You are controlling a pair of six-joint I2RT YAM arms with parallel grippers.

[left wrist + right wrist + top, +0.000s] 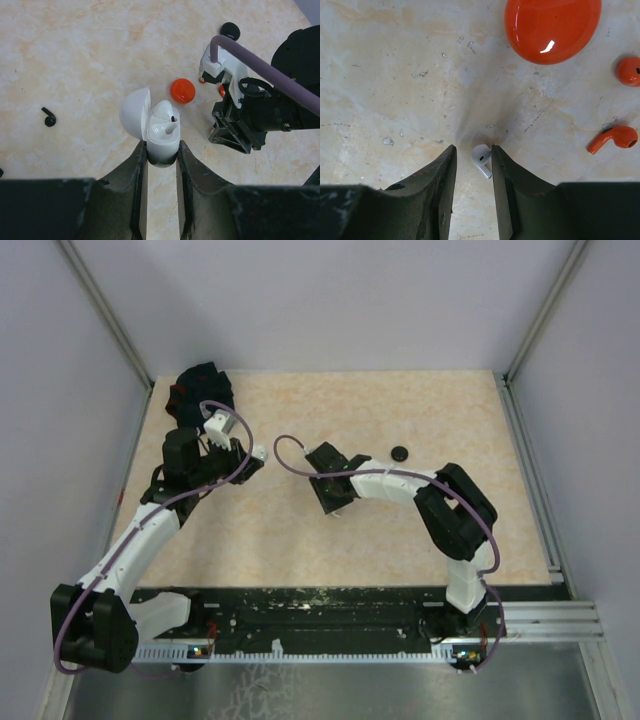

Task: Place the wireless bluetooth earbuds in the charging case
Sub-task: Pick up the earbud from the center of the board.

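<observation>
My left gripper (161, 147) is shut on the base of the white charging case (162, 132). The case's lid stands open to the left and one white earbud (164, 111) sits inside it. In the top view this case (259, 452) is held out at the left of the table. My right gripper (472, 150) points down at the table with its jaws narrowly apart around a second white earbud (481, 159). That earbud lies on the surface against the right finger, with a gap to the left finger. Two red earbuds (614, 139) (629, 71) lie to its right.
A red round case (552, 27) lies just beyond the right gripper, also seen as a red disc (182, 90). A black disc (400, 452) sits further back. A black earbud (48, 118) lies left of the held case. A black fabric bundle (200, 385) fills the back left corner.
</observation>
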